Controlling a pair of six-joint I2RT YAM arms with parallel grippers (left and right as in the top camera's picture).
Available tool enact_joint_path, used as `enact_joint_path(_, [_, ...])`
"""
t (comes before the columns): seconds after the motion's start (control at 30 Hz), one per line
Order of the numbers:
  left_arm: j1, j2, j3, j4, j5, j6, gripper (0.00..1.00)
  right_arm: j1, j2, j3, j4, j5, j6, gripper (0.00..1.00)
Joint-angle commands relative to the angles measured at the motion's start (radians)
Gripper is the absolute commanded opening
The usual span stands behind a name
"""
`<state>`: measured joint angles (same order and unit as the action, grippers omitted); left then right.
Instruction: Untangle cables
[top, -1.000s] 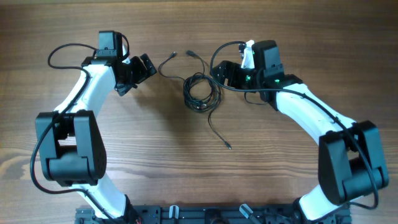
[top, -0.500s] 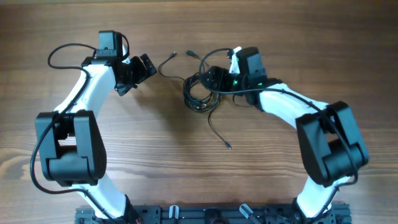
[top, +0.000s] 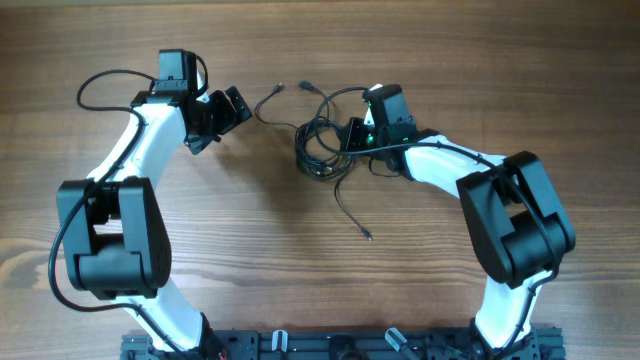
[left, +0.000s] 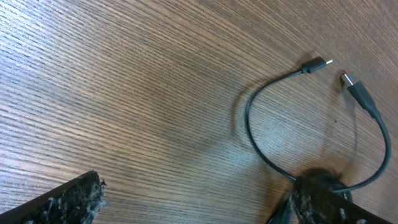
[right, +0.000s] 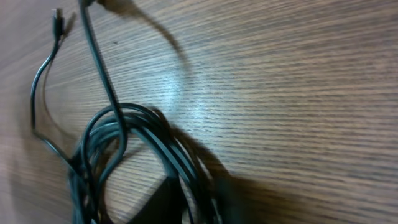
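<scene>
The cables (top: 320, 145) are lying looped on the desk (top: 300, 260), the left hand (top: 225, 120) is hanging wide open nearby, and the right hand (top: 352, 135), shut or not I cannot tell, is sitting at the loop's edge, needing one strand only and a gentle pull.

Thin black cable (left: 249, 134) loops across a wooden table (left: 124, 93).
Its two plug ends (left: 315, 64) lie near each other at upper right; the left gripper (left: 196, 208) frames the bottom edge, fingertips (left: 71, 199) wide apart.
</scene>
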<state>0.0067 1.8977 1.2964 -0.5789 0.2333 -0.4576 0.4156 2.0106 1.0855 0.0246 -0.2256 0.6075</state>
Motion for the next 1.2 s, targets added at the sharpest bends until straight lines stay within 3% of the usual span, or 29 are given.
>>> enact_joint_path(0.0, [-0.003,-0.017,0.013,0.003,-0.006,-0.006,1.0,-0.005,0.027,0.003,-0.018,0.046,0.002,0.04])
enact_joint_path(0.2, [-0.003,-0.017,0.013,0.003,-0.006,-0.006,1.0,-0.045,-0.028,0.003,-0.08,-0.01,-0.002,0.06])
enact_joint_path(0.3, [-0.003,-0.017,0.013,0.003,-0.006,-0.006,1.0,-0.073,-0.094,0.003,-0.155,-0.023,-0.01,0.17])
enact_joint_path(0.37, [-0.003,-0.017,0.013,0.002,-0.006,-0.006,1.0,-0.092,-0.148,0.003,-0.209,-0.023,-0.027,0.35])
enact_joint_path(0.4, [-0.003,-0.017,0.013,0.002,-0.006,-0.006,1.0,-0.1,-0.175,0.003,-0.23,-0.023,-0.04,0.57])
enact_joint_path(0.43, [-0.003,-0.017,0.013,0.002,-0.006,-0.006,1.0,-0.113,-0.222,0.003,-0.261,-0.023,-0.064,0.89])
enact_joint_path(0.47, [-0.003,-0.017,0.013,0.003,-0.006,-0.006,1.0,-0.117,-0.242,0.003,-0.274,-0.023,-0.072,0.93])
enact_joint_path(0.7, [-0.003,-0.017,0.013,0.003,-0.006,-0.006,1.0,-0.159,-0.373,0.003,-0.347,0.003,-0.124,1.0])
enact_joint_path(0.97, [-0.003,-0.017,0.013,0.002,-0.006,-0.006,1.0,-0.179,-0.377,0.003,-0.39,0.321,-0.137,1.0])
enact_joint_path(1.17, [-0.003,-0.017,0.013,0.002,-0.006,-0.006,1.0,-0.18,-0.377,0.003,-0.392,0.332,-0.137,1.0])
